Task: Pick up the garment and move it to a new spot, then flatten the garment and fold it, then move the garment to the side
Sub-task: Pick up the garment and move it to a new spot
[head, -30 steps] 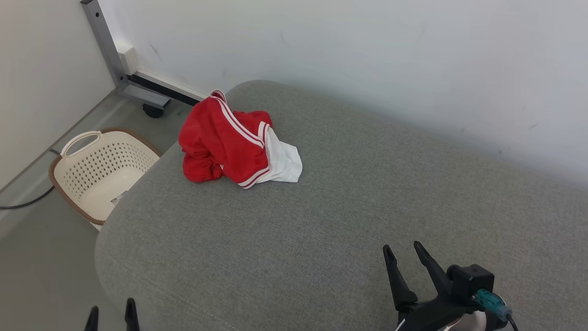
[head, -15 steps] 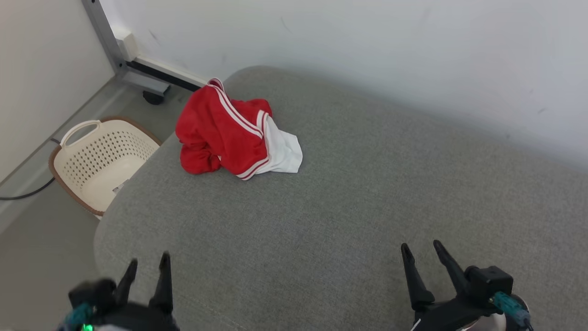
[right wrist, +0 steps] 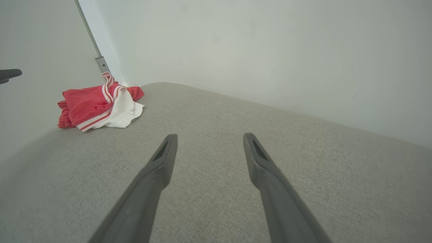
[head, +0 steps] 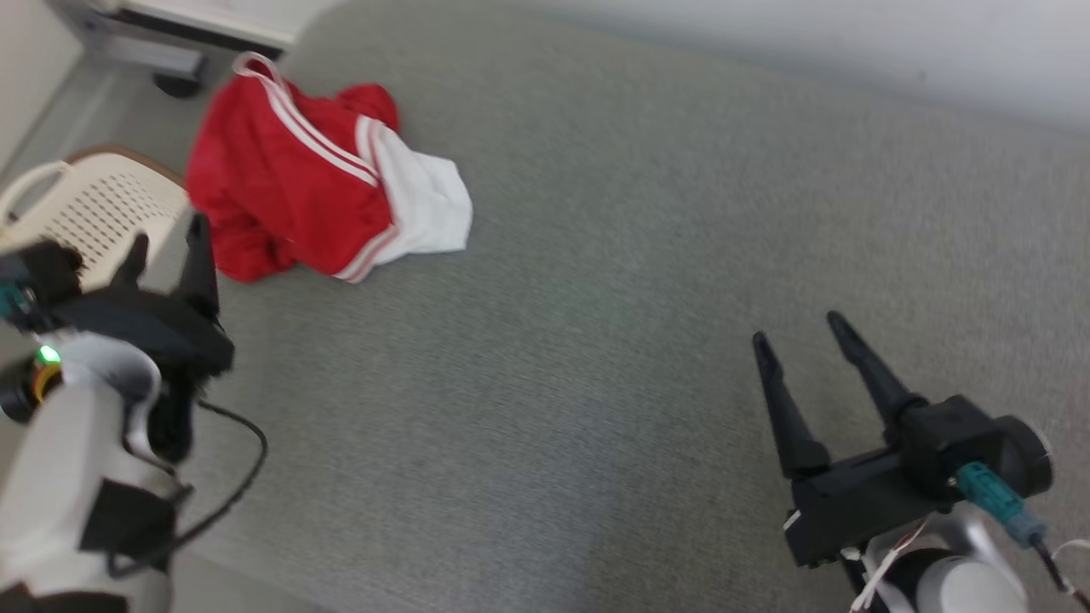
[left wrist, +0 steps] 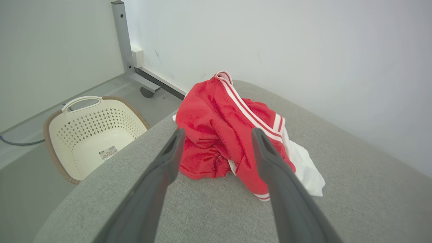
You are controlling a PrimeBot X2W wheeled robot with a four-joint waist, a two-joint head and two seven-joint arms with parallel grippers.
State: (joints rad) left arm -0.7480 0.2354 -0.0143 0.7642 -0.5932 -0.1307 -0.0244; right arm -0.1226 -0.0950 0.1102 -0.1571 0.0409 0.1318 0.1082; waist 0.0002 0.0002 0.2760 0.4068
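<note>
Left end effector nearer crumpled garment

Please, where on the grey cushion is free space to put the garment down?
The wide middle of the grey cushion, between the garment and the right end effector, is bare, also the strip along the wall. The far left corner is crowded: garment, left end effector.

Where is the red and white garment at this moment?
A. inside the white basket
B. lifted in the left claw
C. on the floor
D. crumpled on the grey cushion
D: the garment lies in a crumpled heap on the grey cushion; the basket beside the cushion holds no cloth, and the left claw is open.
</note>
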